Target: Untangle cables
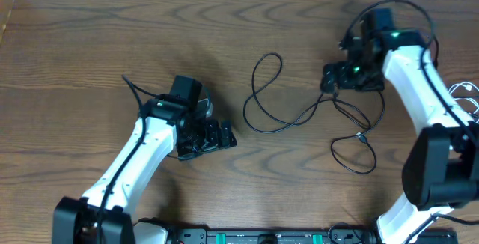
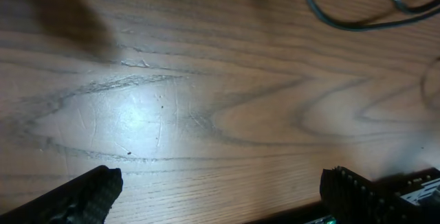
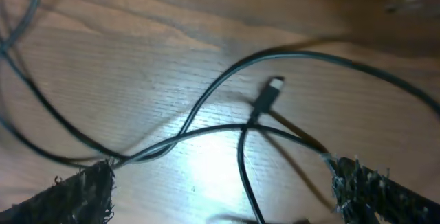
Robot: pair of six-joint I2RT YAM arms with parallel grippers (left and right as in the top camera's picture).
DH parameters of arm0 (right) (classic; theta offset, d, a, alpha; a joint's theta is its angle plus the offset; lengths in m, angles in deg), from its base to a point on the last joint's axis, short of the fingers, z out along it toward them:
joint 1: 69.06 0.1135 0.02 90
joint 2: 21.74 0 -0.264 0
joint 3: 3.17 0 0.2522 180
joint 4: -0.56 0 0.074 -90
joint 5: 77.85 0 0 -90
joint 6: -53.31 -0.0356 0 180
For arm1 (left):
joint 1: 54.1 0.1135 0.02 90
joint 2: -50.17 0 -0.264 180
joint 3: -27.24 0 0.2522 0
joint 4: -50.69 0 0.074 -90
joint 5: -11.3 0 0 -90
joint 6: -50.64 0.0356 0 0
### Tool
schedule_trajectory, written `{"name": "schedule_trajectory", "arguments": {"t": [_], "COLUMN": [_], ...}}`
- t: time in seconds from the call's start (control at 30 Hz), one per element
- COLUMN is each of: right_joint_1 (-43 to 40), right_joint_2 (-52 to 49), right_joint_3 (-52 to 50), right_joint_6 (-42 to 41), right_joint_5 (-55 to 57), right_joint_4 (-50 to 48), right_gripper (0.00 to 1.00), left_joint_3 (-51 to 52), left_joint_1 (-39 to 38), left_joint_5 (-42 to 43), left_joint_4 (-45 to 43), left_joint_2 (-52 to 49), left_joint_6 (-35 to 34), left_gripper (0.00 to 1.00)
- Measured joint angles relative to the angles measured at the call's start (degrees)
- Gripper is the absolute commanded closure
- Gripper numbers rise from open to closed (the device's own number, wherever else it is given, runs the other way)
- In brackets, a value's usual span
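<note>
Thin black cables [image 1: 278, 121] lie looped across the middle and right of the wooden table, with a further coil [image 1: 355, 153] nearer the front. My right gripper [image 1: 329, 79] hovers open over their right part. In the right wrist view its frayed fingers [image 3: 77, 195] straddle crossing black cables [image 3: 206, 133], and a small plug end [image 3: 268, 93] lies just ahead. My left gripper [image 1: 224, 135] stands open left of the loops, over bare wood. The left wrist view shows nothing inside the left gripper [image 2: 220, 193], only a cable arc [image 2: 344, 23] at the top right.
A white cable [image 1: 468, 89] lies at the table's far right edge beside the right arm. Thick black wires run along both arms. A dark equipment bar [image 1: 262, 236] sits at the front edge. Bare wood spreads over the table's left and back.
</note>
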State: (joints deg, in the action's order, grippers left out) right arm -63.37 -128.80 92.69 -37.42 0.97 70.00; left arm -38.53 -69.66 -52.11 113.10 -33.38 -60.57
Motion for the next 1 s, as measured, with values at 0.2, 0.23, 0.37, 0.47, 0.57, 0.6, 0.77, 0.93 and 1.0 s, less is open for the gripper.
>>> {"name": "schedule_trajectory", "arguments": {"t": [0.2, 0.23, 0.37, 0.47, 0.57, 0.6, 0.77, 0.93, 1.0], "right_joint_1": [2.05, 2.16, 2.45, 2.71, 2.71, 2.71, 2.67, 2.67, 2.69], "right_joint_2": [-1.46, -1.46, -1.44, -0.31, 0.26, 0.79, 1.73, 1.92, 1.79], "right_joint_3": [-8.09, -9.55, -14.34, -16.65, -19.47, -20.26, -22.71, -23.06, -22.91], "right_joint_6": [0.15, 0.15, 0.11, -0.52, -0.92, -1.33, -1.57, -2.97, -3.3], "right_joint_5": [1.18, 1.27, 2.16, 3.06, 3.85, 3.56, 3.98, 2.29, 0.07], "right_joint_4": [-9.44, -10.78, -15.52, -19.1, -22.99, -23.96, -25.99, -26.58, -26.38], "right_gripper": [0.01, 0.01, 0.02, 0.14, 0.44, 0.55, 0.99, 0.99, 0.99], "left_joint_3": [0.02, 0.02, 0.02, 0.02, 0.02, 0.02, 0.02, 0.02, 0.02], "left_joint_1": [0.0, 0.0, 0.0, 0.0, 0.0, 0.0, 0.0, 0.0, 0.0], "left_joint_5": [0.02, 0.02, 0.02, 0.02, 0.02, 0.02, 0.02, 0.02, 0.02], "left_joint_4": [-0.02, 0.0, -0.02, -0.04, -0.07, 0.0, -0.07, -0.11, -0.13], "left_joint_2": [-2.99, -3.41, -4.11, -4.11, -4.11, -4.11, -4.11, -4.11, -4.11], "left_joint_6": [0.0, 0.0, 0.0, 0.0, 0.0, 0.0, 0.0, 0.0, 0.0], "left_gripper": [0.02, 0.02, 0.02, 0.02, 0.02, 0.02, 0.02, 0.02, 0.02]}}
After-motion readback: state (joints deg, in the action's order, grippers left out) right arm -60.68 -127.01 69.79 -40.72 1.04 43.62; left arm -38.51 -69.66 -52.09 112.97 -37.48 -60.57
